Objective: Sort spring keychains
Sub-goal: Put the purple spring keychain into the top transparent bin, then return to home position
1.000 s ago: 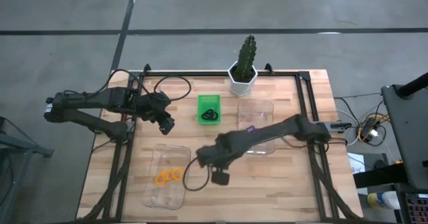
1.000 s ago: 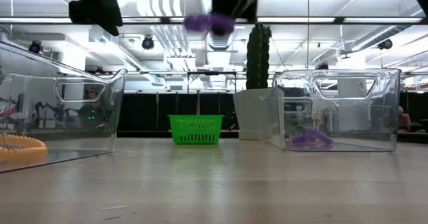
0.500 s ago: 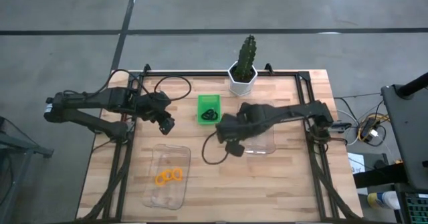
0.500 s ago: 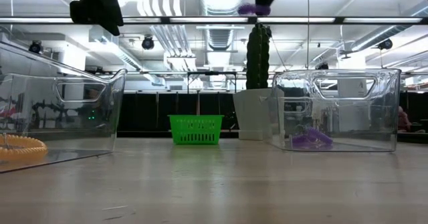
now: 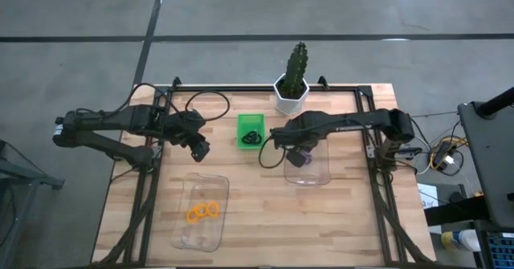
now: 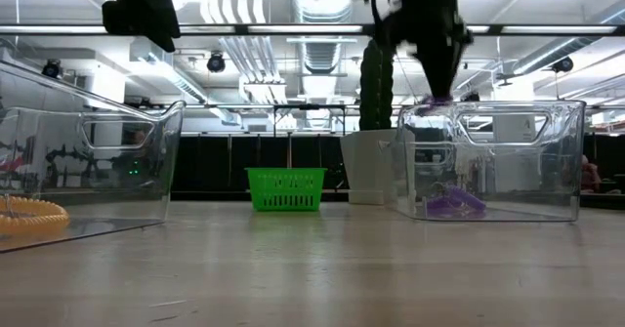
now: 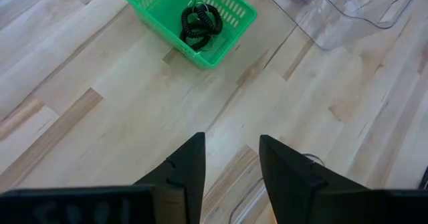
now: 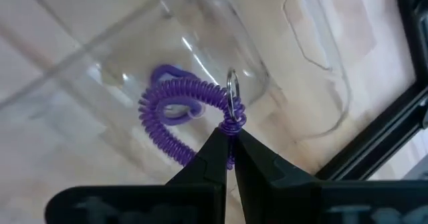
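Currently a purple spring keychain [image 8: 184, 110] hangs from the right end effector [image 8: 229, 140], whose fingers are clenched on it at its metal ring, over the clear box [image 5: 308, 152] on the counter's [image 5: 345, 221] right side, where another purple one [image 6: 453, 203] lies on the floor. Black keychains [image 7: 198, 22] sit in the green basket [image 7: 227, 40] near the cactus pot [image 5: 291, 95]; orange ones [image 5: 201, 212] lie in the second clear box [image 5: 199, 233]. Left end effector [image 7: 231, 174] hovers released above bare wood left of the basket.
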